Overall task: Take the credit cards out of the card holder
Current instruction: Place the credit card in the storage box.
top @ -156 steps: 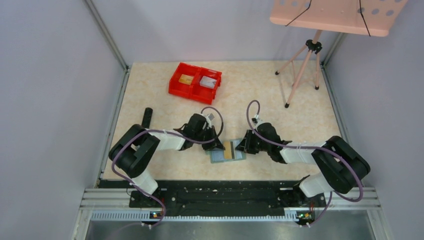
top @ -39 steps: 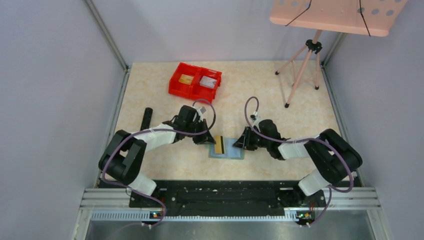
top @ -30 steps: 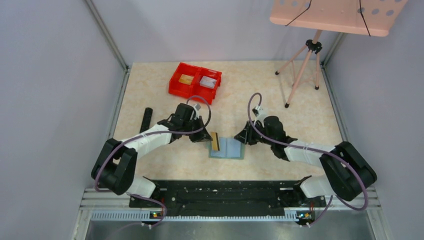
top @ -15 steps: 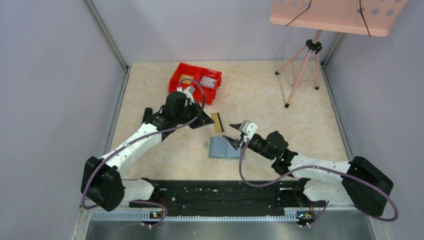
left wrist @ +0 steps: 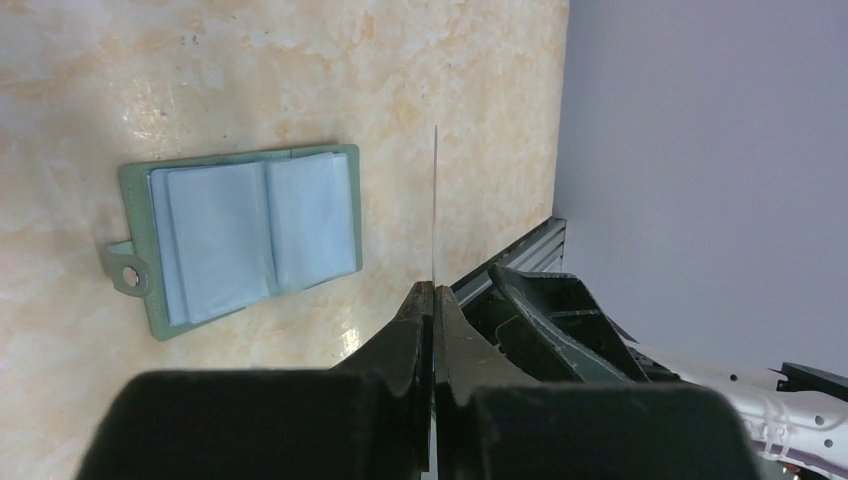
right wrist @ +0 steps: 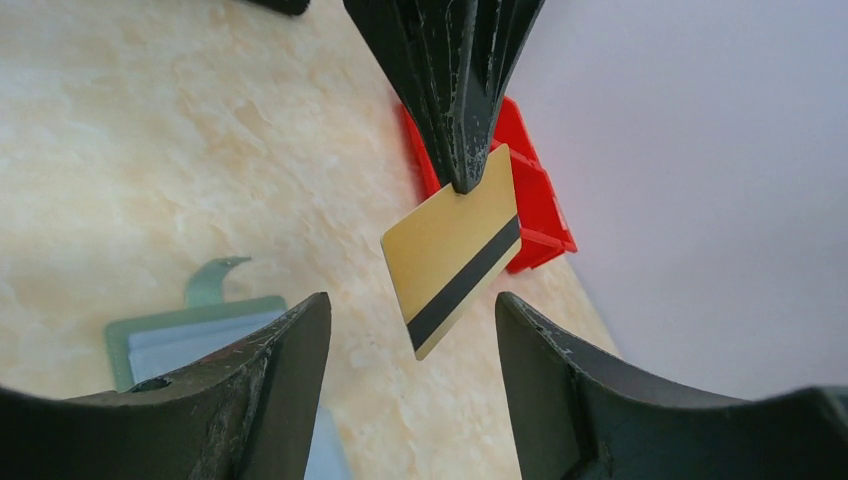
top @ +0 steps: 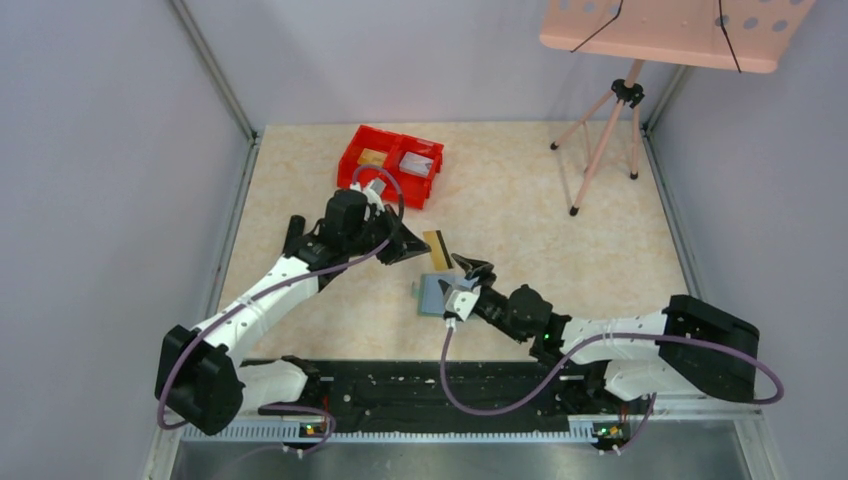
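left gripper point(top: 418, 243) pinched shut on the gold card point(right wrist: 455, 250), which is lifted clear of the table with its long axis slanted. the card hangs just beyond my right gripper point(top: 461, 278), whose jaws are wide, empty and aimed up at it. card holder point(left wrist: 240, 240) lies open flat below. a second ago the card was at the holder's left edge. the right arm has since swung in over the holder.

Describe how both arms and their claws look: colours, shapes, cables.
Both the left arm and right arm have white links joined by chunky black joints. A loose purple cable loops along each. The left claw and right claw are black, with two tapering fingers each.
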Available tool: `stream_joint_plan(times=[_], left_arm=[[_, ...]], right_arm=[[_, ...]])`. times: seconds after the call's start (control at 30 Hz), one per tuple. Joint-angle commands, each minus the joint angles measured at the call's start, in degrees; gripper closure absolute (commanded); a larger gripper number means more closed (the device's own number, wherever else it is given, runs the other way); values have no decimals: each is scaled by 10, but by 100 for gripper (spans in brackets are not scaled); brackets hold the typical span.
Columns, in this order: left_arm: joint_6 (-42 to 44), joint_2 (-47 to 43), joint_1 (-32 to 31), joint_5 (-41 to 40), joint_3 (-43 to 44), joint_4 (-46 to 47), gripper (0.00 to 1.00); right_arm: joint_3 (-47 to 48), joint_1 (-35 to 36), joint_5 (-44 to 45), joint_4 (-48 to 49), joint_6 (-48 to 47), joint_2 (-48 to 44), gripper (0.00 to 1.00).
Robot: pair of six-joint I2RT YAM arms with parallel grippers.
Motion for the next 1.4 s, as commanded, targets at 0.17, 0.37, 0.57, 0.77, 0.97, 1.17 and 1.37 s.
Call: stream_joint_plan(times=[0.17,0.37,0.57,0.77,0.97,1.17,1.37], left_arm=[[-54,-21,2,35,-36,69,100],[-56,-24,3,47,-45,79,96],[52,-61,8,-34,2,-24,34],[121,-133,8,-127,2,-41,23],[191,-198,8,-123,-36,10,25],[198,-228,9,-70,-76,64,26],[247,-199,9,17,-55,62,32]], right_arm=[[43,30,93,122,-104,81,45],[41,48,133,193,-112,124,100],[36,51,152,88,64,53,100],[36,33,115,-36,260,-45,100],[2,-9,50,-79,425,-145,100],[-10,-56,44,-113,576,-224,100],[70,-95,-74,-263,589,-230,100]])
